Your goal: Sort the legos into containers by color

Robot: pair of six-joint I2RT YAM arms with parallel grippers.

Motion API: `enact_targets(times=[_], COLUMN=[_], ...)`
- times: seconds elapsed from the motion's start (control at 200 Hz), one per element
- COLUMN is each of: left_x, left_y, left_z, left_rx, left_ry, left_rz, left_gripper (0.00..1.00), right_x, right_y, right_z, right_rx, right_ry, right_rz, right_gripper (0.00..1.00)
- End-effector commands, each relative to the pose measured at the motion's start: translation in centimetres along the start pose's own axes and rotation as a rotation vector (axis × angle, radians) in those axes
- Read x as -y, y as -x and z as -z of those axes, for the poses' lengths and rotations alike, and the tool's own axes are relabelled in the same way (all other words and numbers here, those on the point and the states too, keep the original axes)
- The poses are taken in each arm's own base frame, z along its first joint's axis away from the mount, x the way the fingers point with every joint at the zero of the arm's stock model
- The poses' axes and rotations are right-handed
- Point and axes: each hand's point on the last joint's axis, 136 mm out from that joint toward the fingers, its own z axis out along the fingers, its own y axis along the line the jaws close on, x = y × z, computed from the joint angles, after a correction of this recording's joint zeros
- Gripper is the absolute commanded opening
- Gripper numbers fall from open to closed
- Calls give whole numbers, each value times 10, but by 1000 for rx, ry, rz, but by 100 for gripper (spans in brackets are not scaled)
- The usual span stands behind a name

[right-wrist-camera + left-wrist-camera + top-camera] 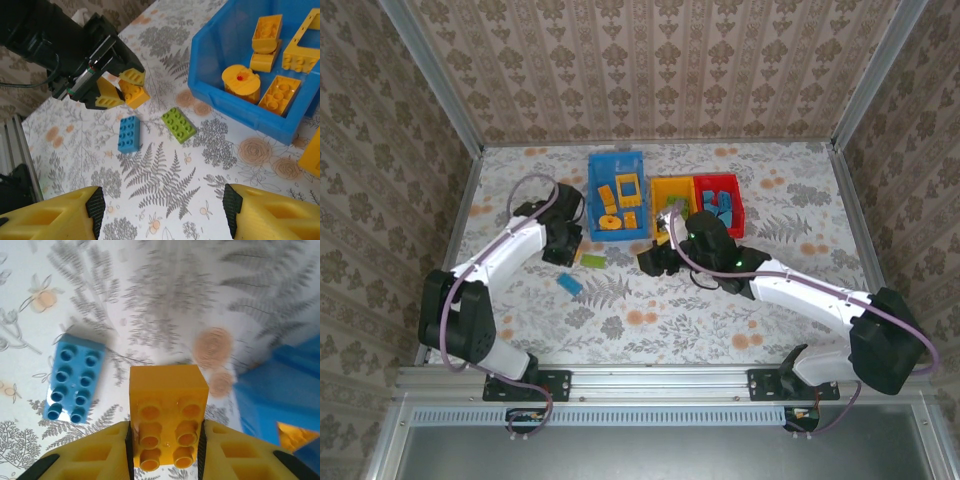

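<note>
Left wrist: the left tool (pixel 166 436) clamps an orange-yellow lego (pixel 167 395).

Grips an orange-yellow lego (pixel 167 395) in the left gripper (pixel 166 440), yellow fingers (pixel 100 452) pressing on both long sides, six studs facing the camera. Off to the left, apart from it, lies a blue lego (pixel 74 385), flat on the fern-patterned table (pixel 165 300), eight studs up. At the right edge stands the blue container (pixel 272 395), with an orange-yellow piece (pixel 295 435) glimpsed inside.
</note>
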Motion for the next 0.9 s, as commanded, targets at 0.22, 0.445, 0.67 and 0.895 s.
enact_targets(times=[0.22, 0.445, 0.67, 0.895], left_x=[116, 161, 180, 175], left_y=[-37, -67, -74, -70], left_z=[56, 21, -23, -52], left_rx=[82, 18, -53, -84], left_ry=[-216, -207, -172, -118], left_rz=[-660, -884, -950, -943], left_gripper=[33, 33, 33, 34], right_x=[51, 66, 68, 72], right_y=[61, 70, 63, 57], right_z=[18, 25, 31, 35], right_rx=[215, 248, 237, 223], right_ry=[-170, -183, -188, -202], right_rz=[-174, -241, -256, -269], right_gripper=[68, 68, 68, 68])
